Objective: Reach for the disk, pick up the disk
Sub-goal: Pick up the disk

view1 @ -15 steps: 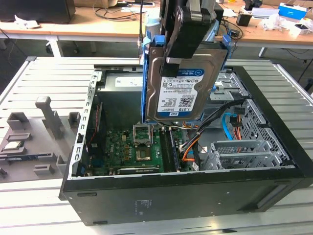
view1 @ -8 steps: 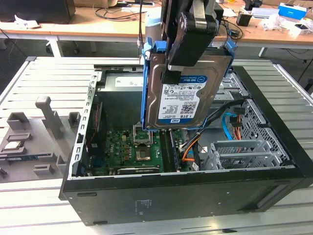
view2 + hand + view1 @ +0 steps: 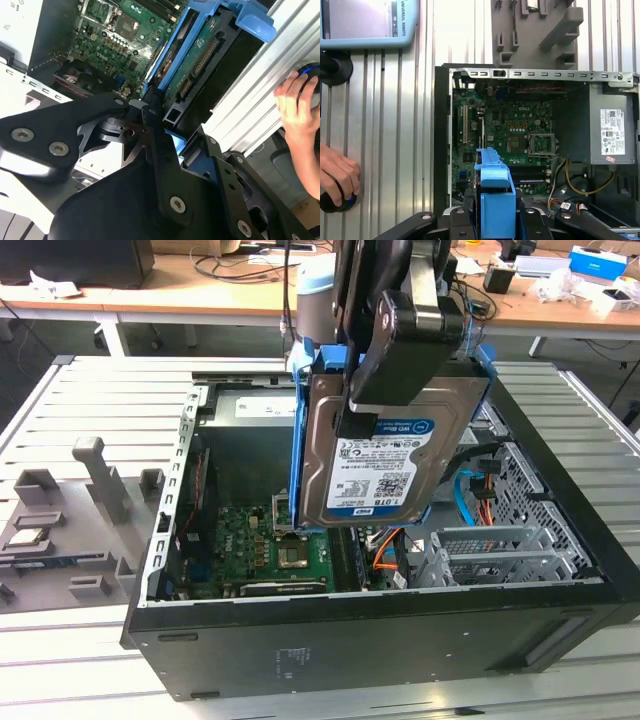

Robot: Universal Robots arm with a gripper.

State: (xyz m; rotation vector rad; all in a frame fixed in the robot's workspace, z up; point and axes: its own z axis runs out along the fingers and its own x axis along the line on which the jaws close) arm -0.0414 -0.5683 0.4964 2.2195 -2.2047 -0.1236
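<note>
While the gripper (image 3: 385, 390) is clamped on the hard drive (image 3: 375, 465), which hangs upright above the open PC case (image 3: 400, 620) and clear of the motherboard (image 3: 265, 545), I judge a firm squeeze and vertical travel matter most; blue rail (image 3: 495, 192) near the drive cage (image 3: 500, 550).

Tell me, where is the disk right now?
In the exterior view the disk hangs on edge in the robot's hand, lifted above the open computer case, over the green board.
</note>
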